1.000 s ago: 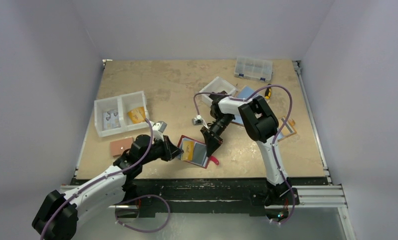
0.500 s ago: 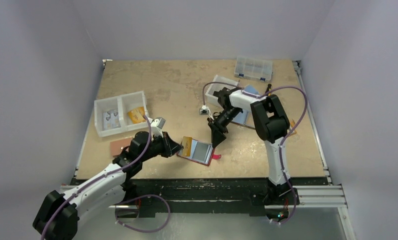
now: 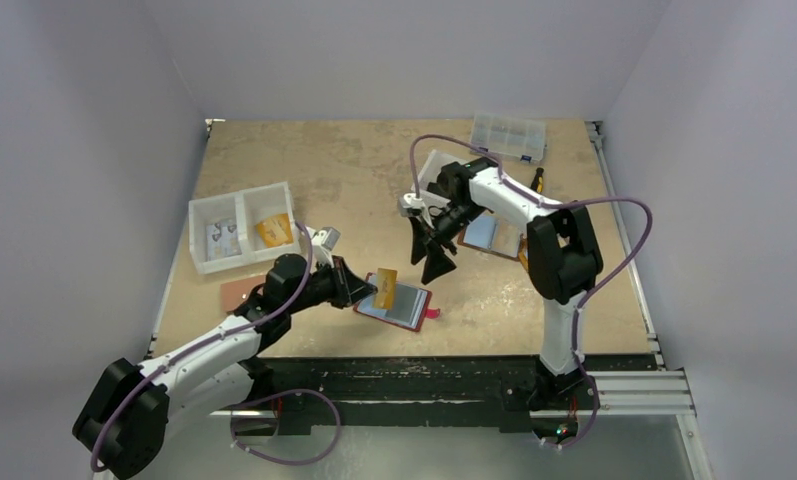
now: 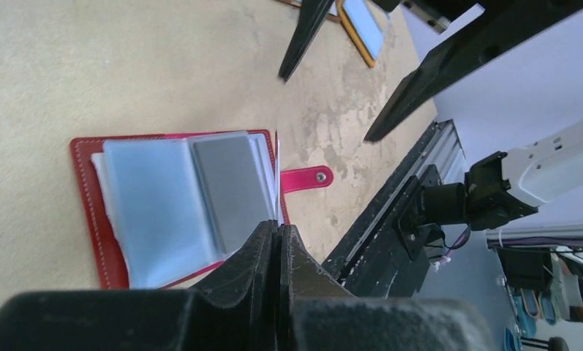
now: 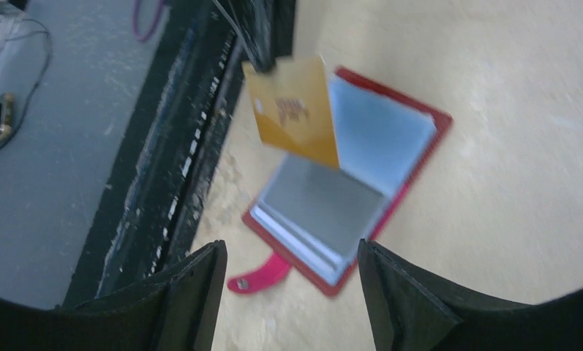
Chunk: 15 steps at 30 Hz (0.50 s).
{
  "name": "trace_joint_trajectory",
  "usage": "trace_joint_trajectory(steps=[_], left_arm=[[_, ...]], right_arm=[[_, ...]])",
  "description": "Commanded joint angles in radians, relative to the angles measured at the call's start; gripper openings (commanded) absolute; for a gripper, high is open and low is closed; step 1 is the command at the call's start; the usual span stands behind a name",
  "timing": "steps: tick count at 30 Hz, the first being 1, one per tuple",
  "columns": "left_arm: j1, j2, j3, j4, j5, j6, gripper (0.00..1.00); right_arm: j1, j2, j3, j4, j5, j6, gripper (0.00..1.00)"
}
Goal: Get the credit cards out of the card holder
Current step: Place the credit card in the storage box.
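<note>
The table (image 3: 324,180) carries the work at its near edge, where the card holder (image 3: 406,305) lies open and flat with its red cover down. That leaves the clear sleeves facing up, within reach of both arms. The right gripper (image 3: 432,252) hangs above the holder's far side with its jaws spread wide and nothing between them. It seems placed either to steady the booklet or to take the next card. The left gripper (image 4: 277,232) is clamped tight on an orange card (image 5: 292,110), pinching it by one end. It holds the card tilted up over the holder's left page, clear of the sleeves, so this one looks to be already out. A grey card (image 4: 230,186) sits in the top sleeve beside a light blue page (image 4: 153,208), so more probably remains to be pulled. The strap tab (image 4: 303,178) lies unfastened on the table, letting the holder stay open.
</note>
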Motion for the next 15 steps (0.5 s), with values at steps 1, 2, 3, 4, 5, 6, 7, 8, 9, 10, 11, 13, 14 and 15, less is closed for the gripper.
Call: trace_joint_trajectory(steps=[1,2,3,4,5,6,7,8,9,10,11,13,14,15], left_arm=[[0.005,0.04,0.064,0.116,0.091,0.005,0.0],[0.006,0.049,0.069,0.116,0.1,0.01,0.0],[0.005,0.057,0.076,0.118,0.108,0.011,0.0],[0.006,0.064,0.08,0.122,0.114,0.012,0.0],[0.006,0.071,0.084,0.127,0.122,0.011,0.0],[0.006,0.077,0.086,0.131,0.126,0.011,0.0],[0.005,0.084,0.088,0.137,0.132,0.009,0.0],[0.005,0.09,0.089,0.144,0.137,0.008,0.0],[0.006,0.097,0.09,0.15,0.142,0.006,0.0],[0.006,0.102,0.093,0.153,0.145,0.006,0.0],[0.005,0.107,0.096,0.156,0.146,0.006,0.0],[0.006,0.118,0.103,0.154,0.145,0.008,0.0],[0.006,0.123,0.109,0.153,0.144,0.012,0.0],[0.006,0.128,0.115,0.151,0.141,0.016,0.0]], right_arm=[[0.071,0.036,0.072,-0.094,-0.147,-0.11,0.72],[0.072,0.049,0.086,-0.102,-0.158,-0.104,0.72],[0.072,0.056,0.102,-0.102,-0.16,-0.094,0.71],[0.072,0.06,0.107,-0.102,-0.159,-0.089,0.71],[0.071,0.061,0.11,-0.102,-0.159,-0.086,0.71],[0.072,0.063,0.11,-0.102,-0.161,-0.083,0.71],[0.073,0.065,0.11,-0.103,-0.163,-0.08,0.7],[0.075,0.068,0.108,-0.102,-0.166,-0.079,0.7],[0.079,0.071,0.108,-0.102,-0.167,-0.077,0.69],[0.085,0.075,0.106,-0.103,-0.167,-0.073,0.68],[0.094,0.08,0.105,-0.103,-0.167,-0.067,0.66],[0.114,0.084,0.102,-0.104,-0.164,-0.057,0.57],[0.127,0.086,0.098,-0.103,-0.162,-0.055,0.52],[0.14,0.089,0.095,-0.103,-0.162,-0.05,0.46]])
